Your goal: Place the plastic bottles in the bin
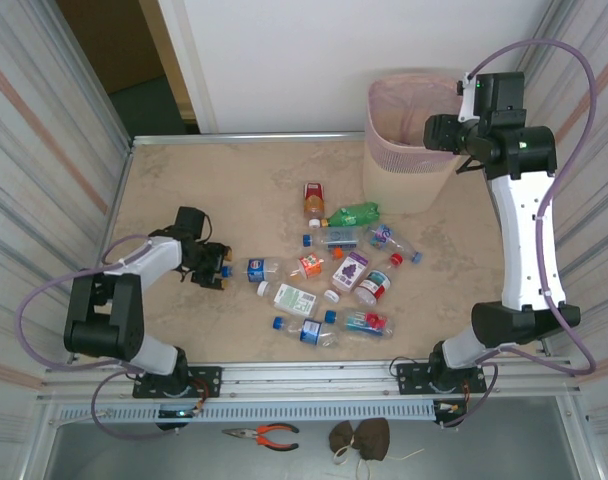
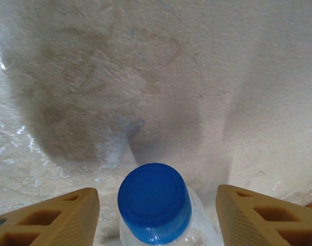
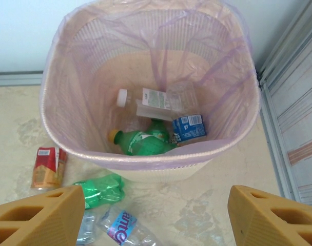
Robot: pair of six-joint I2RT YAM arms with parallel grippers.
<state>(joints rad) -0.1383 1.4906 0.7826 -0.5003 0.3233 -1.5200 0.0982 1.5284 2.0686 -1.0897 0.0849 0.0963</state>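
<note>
My left gripper (image 2: 157, 193) is low over the table at the left (image 1: 217, 263), jaws open. A clear bottle with a blue cap (image 2: 155, 200) lies between its fingers with a gap on each side; this blue-labelled bottle (image 1: 263, 268) lies at the pile's left end. Several more plastic bottles (image 1: 334, 275) are scattered mid-table, among them a red-labelled one (image 1: 313, 198) and a green one (image 1: 356, 213). My right gripper (image 3: 156, 215) hangs open and empty above the bin's (image 3: 145, 160) near rim (image 1: 446, 133). Inside the bin lie a green bottle (image 3: 140, 141), a blue carton (image 3: 188, 127) and a white-capped clear bottle (image 3: 126, 102).
The bin (image 1: 384, 165) stands at the back right against the wall. Beside its base lie a crushed green bottle (image 3: 100, 188) and a clear blue-and-pink-labelled one (image 3: 120, 228). Corrugated walls close both sides. Orange-handled pliers (image 1: 267, 434) lie on the shelf below the arm bases.
</note>
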